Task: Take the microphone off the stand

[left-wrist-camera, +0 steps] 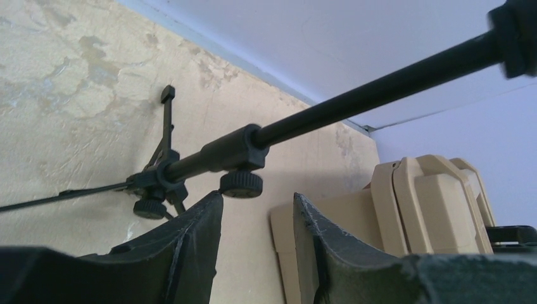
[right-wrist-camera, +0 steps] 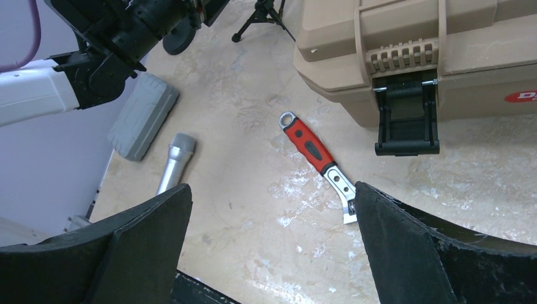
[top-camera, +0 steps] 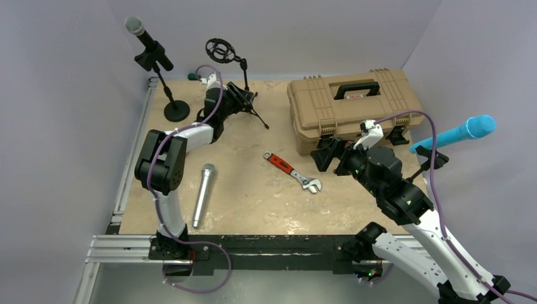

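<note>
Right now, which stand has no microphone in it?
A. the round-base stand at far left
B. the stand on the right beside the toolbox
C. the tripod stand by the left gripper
C: the tripod stand has an empty ring holder at its top, while the round-base stand holds a black microphone and the right stand holds a blue microphone.

Silver microphone (top-camera: 204,194) lies flat, well apart from upright tripod stand (top-camera: 244,73).
</note>
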`<state>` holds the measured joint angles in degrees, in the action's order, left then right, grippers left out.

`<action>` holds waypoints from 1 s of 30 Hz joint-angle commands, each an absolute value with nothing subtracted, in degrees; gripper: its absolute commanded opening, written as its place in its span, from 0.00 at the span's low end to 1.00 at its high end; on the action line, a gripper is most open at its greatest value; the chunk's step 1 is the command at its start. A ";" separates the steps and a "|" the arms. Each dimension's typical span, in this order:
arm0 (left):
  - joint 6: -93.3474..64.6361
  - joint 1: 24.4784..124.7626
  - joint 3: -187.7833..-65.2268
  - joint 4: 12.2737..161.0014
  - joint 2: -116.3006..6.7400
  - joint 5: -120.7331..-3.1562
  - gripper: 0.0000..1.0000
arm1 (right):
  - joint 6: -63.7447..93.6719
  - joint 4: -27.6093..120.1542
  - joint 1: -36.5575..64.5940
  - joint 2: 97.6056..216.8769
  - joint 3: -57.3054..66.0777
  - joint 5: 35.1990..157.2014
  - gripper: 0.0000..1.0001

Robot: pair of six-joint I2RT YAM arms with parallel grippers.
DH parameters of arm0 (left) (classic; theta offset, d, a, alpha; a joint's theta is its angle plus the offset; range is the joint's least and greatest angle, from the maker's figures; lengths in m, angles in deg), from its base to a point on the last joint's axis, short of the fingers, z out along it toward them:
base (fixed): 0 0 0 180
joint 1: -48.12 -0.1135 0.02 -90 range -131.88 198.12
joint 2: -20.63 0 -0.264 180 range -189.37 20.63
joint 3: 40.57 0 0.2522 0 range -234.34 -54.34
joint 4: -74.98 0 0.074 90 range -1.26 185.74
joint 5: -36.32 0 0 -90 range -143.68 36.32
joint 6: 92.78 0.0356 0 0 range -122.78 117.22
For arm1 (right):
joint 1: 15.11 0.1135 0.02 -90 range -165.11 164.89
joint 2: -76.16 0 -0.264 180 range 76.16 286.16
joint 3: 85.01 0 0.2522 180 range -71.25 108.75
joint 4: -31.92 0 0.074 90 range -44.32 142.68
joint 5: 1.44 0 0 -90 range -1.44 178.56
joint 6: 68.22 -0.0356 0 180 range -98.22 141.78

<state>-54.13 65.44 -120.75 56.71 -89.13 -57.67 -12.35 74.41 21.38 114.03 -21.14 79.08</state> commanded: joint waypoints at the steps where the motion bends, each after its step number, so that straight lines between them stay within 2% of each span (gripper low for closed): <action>1: -53.60 65.30 -125.03 54.69 -90.48 -56.62 0.44 | -12.59 73.19 21.63 114.21 -20.53 78.27 0.99; 11: -56.04 64.33 -126.52 56.98 -91.68 -56.14 0.34 | -12.59 73.38 21.60 113.56 -20.62 78.19 0.99; 26: -58.81 63.94 -129.46 58.94 -93.91 -58.38 0.30 | -12.45 73.32 21.64 113.69 -20.62 78.14 0.99; 28: -59.24 63.94 -129.57 59.00 -94.09 -58.72 0.27 | -12.50 73.36 21.70 113.71 -20.54 78.19 0.99; 30: -59.74 63.86 -129.65 58.97 -94.28 -59.43 0.16 | -12.50 73.36 21.66 113.69 -20.54 78.11 0.99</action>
<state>-58.46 64.26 -127.31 60.12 -93.39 -58.04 -12.33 74.41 21.38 114.01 -21.14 79.06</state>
